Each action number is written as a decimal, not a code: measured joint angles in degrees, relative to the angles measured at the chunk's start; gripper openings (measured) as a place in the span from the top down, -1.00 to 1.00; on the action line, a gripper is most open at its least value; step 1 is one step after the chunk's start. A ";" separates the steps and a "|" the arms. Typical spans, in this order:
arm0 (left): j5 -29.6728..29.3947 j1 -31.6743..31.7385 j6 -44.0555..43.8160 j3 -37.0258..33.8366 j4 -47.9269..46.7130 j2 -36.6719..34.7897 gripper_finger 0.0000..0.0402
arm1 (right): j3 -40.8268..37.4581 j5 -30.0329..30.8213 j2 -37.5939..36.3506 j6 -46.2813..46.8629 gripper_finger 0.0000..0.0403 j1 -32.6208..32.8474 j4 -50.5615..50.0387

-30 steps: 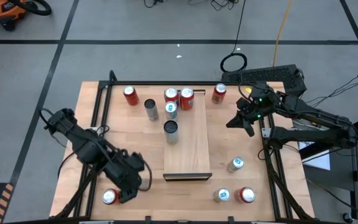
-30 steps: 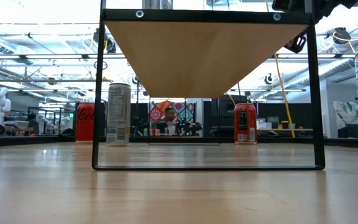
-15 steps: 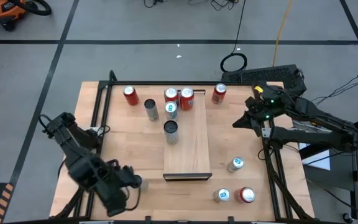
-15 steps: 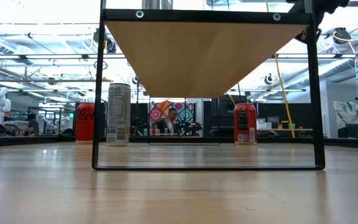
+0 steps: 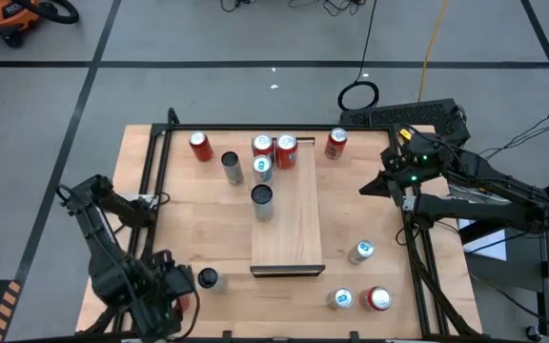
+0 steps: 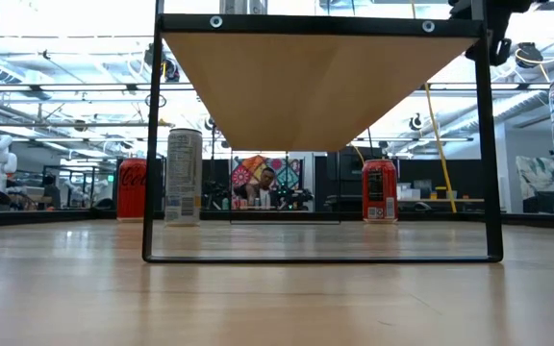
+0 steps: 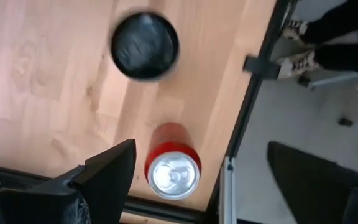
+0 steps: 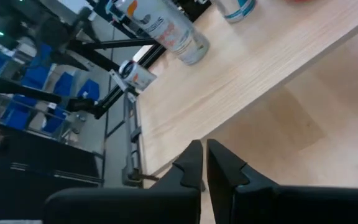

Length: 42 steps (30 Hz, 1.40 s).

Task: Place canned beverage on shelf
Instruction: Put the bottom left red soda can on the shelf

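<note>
A red can (image 7: 173,174) with a silver top stands upright on the tabletop near its near left corner. My left gripper (image 7: 201,152) hangs over it, pointing down and open. One finger (image 7: 110,177) is close beside the can and the other stands farther off, and I see no touch. In the high view this gripper (image 5: 165,303) covers most of the red can (image 5: 182,303). The shelf (image 5: 294,224), a raised pale board with a dark strip at its near end, carries several cans at its far end. My right gripper (image 5: 365,189) is shut and hovers by the right rail.
A black can (image 5: 207,279) stands just beyond the red one. Three cans (image 5: 198,145) (image 5: 232,167) (image 5: 336,143) stand on the table at the back, and three more (image 5: 361,251) (image 5: 341,298) (image 5: 377,298) at the near right. A person's shoes (image 7: 297,59) show past the black table rail.
My left gripper has swung toward the table's near left corner and sunk over the red can, uncovering the black can beside it. My right gripper has drawn back a little toward the right edge and rolled, still shut.
</note>
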 joint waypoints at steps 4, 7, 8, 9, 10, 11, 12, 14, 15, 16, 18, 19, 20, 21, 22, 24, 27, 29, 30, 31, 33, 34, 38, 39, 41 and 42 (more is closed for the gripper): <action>0.14 -3.55 -5.13 -3.83 5.55 0.02 -0.76 | 0.00 0.13 -0.71 2.28 1.00 2.49 -0.01; -0.75 -5.66 -13.78 -4.33 6.44 0.04 -0.77 | 0.00 0.45 -0.86 3.57 1.00 3.90 -0.01; -1.04 -6.41 -16.79 -4.56 6.31 -0.01 -0.79 | 0.00 1.27 -0.86 3.87 1.00 4.30 -0.01; -1.17 -7.24 -19.23 -4.79 5.98 -0.03 -0.82 | 0.00 2.02 -0.85 4.19 1.00 4.66 0.00; -1.38 -8.11 -20.92 -5.13 5.72 0.00 -0.86 | 0.00 3.08 -0.84 4.42 1.00 5.00 0.02; -1.67 -8.93 -22.20 -5.57 5.63 0.00 -0.90 | 0.00 3.97 -0.84 4.50 1.00 5.27 0.09; -1.87 -9.60 -23.24 -6.05 5.59 0.00 -0.95 | 0.00 4.70 -0.84 4.51 1.00 5.55 0.32; -2.48 -10.53 -23.95 -7.51 5.59 0.00 -0.97 | 0.00 5.17 -0.75 4.52 1.00 6.01 1.20; -2.56 -10.80 -23.95 -8.18 5.57 0.01 -0.97 | 0.00 5.66 -0.67 4.52 1.00 6.23 1.67; -2.66 -10.98 -23.95 -8.89 5.61 0.02 -0.97 | 0.00 6.18 -0.64 4.53 1.00 6.57 2.22; -3.07 -11.00 -23.93 -10.39 5.94 -0.05 -0.97 | 0.00 6.45 -0.64 4.81 1.00 7.07 3.19; -3.38 -11.00 -23.92 -11.18 6.24 -0.09 -0.98 | 0.00 6.47 -0.64 5.00 1.00 7.29 3.46; -3.50 -10.97 -23.89 -11.88 6.28 -0.09 -0.99 | 0.00 6.48 -0.64 5.23 1.00 7.51 3.60; -3.57 -10.95 -23.90 -12.57 6.20 -0.11 -0.99 | 0.00 6.52 -0.64 5.58 1.00 7.72 3.69; -3.64 -10.93 -23.88 -13.31 6.21 -0.14 -0.99 | 0.00 6.59 -0.64 5.91 1.00 8.02 3.77; -3.64 -10.85 -23.88 -14.79 6.61 -0.14 -0.99 | 0.00 7.56 -0.64 6.35 1.00 8.75 3.93; -3.34 -10.85 -23.45 -16.72 8.55 -0.14 -0.99 | 0.00 8.81 -0.64 6.98 1.00 9.90 3.97; -3.36 -10.83 -23.44 -17.57 10.27 -0.14 -0.99 | 0.00 9.25 -0.64 7.08 1.00 10.60 4.18; -3.38 -10.83 -23.44 -17.98 11.37 -0.16 -0.99 | 0.00 9.29 -0.64 7.08 1.00 10.93 4.36; -3.38 -10.83 -23.44 -18.48 12.50 -0.16 -0.99 | 0.00 9.31 -0.59 7.08 1.00 11.18 4.47; -3.22 -10.83 -23.46 -19.70 13.82 -0.16 -0.99 | 0.00 9.33 -0.51 7.08 1.00 11.58 4.66; -3.07 -10.80 -23.53 -20.27 13.99 -0.16 -0.99 | 0.00 9.33 -0.49 7.07 1.00 11.72 4.75; -1.89 -10.44 -23.71 -21.69 13.72 -0.29 -0.99 | 0.00 10.08 -0.38 6.95 1.00 11.86 4.73; -1.53 -10.30 -23.64 -22.08 13.65 -0.29 -0.99 | 0.00 10.45 -0.36 6.89 1.00 11.86 4.75; -1.50 -9.89 -23.47 -22.65 13.35 -0.35 -0.99 | 0.00 10.60 -0.36 6.83 1.00 11.86 4.74; -1.52 -9.61 -23.36 -22.80 13.45 -0.35 -0.99 | 0.00 10.60 -0.35 6.75 1.00 11.86 4.75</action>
